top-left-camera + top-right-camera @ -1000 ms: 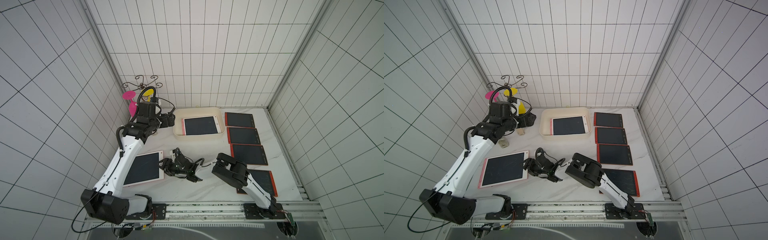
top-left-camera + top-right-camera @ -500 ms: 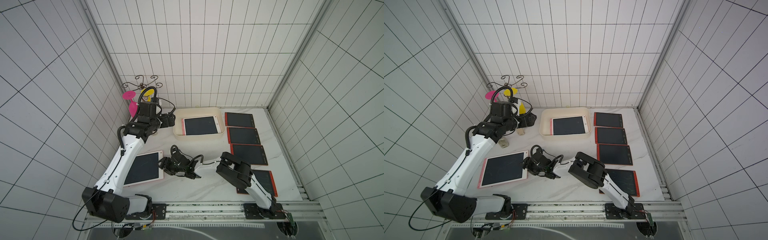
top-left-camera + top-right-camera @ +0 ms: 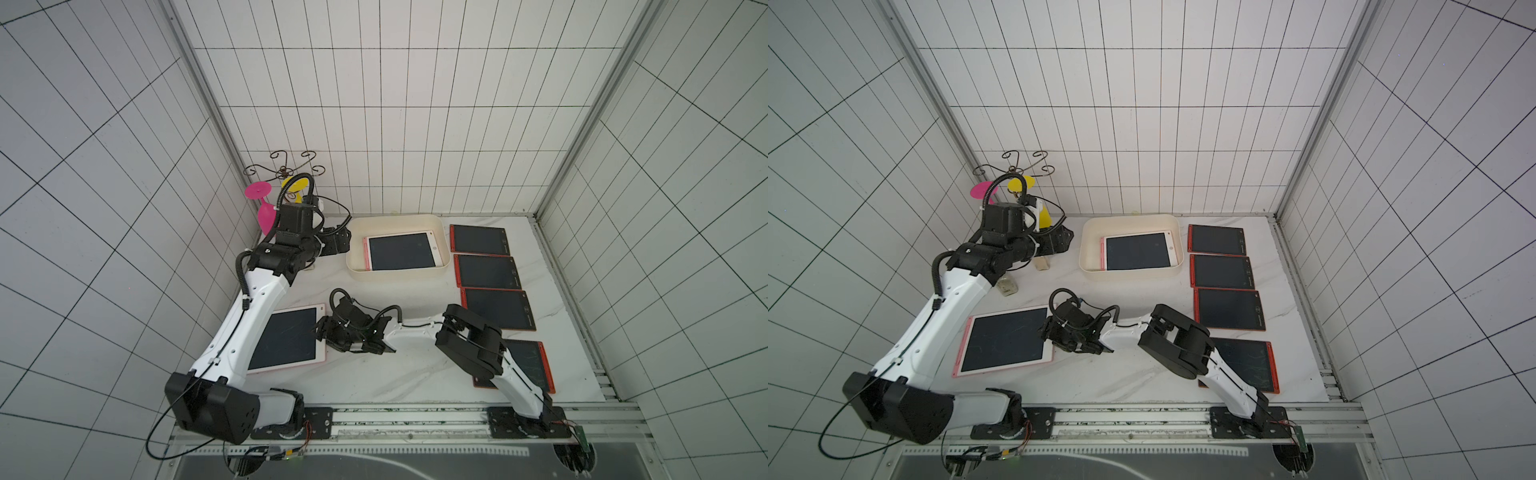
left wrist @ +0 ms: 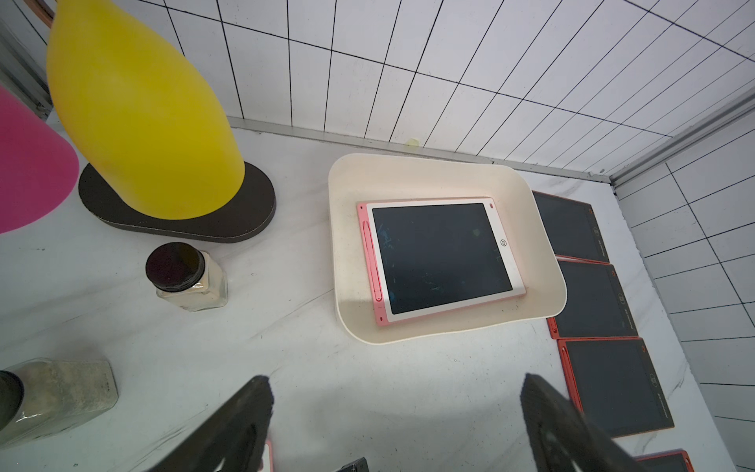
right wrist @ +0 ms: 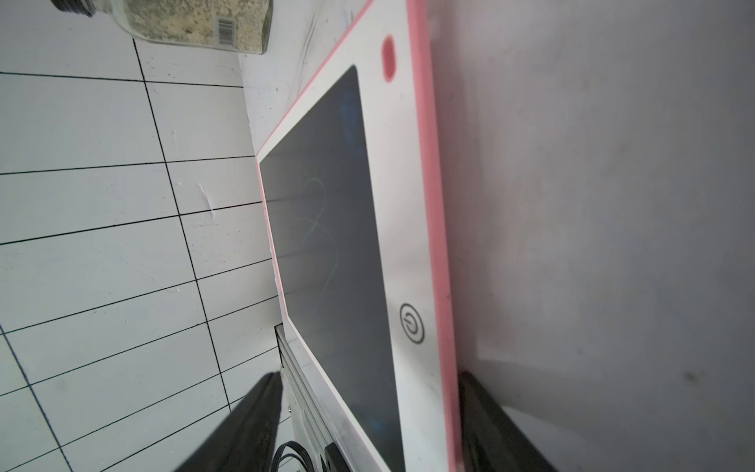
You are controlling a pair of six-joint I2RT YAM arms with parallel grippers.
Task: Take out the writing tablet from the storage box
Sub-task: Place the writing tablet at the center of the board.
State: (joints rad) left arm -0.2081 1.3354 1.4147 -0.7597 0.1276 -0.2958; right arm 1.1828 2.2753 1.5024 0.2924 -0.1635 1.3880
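The cream storage box (image 3: 399, 279) (image 3: 1129, 275) (image 4: 449, 167) stands at the back middle of the table. In it a pink-and-white writing tablet (image 3: 401, 251) (image 3: 1138, 251) (image 4: 439, 255) lies flat, screen up. My left gripper (image 3: 338, 245) (image 4: 396, 384) hovers just left of the box, wide open and empty. A second pink tablet (image 3: 286, 338) (image 3: 1005, 336) (image 5: 327, 229) lies on the table at the front left. My right gripper (image 3: 321, 332) (image 5: 369, 376) is low at that tablet's right edge. It is open, with one jaw over the screen side, apart from it, and the other against the pink rim.
Several red-framed tablets (image 3: 486, 272) lie in a column along the right side. Two glass jars (image 4: 188, 278) (image 4: 53, 392) stand left of the box. A yellow glass (image 4: 139, 110) and a pink one (image 4: 28, 163) hang on a wire rack (image 3: 284, 166) in the back left corner.
The right gripper has slid a little left, onto the front tablet's right edge, and its jaws have spread slightly. The left arm has stayed where it was.
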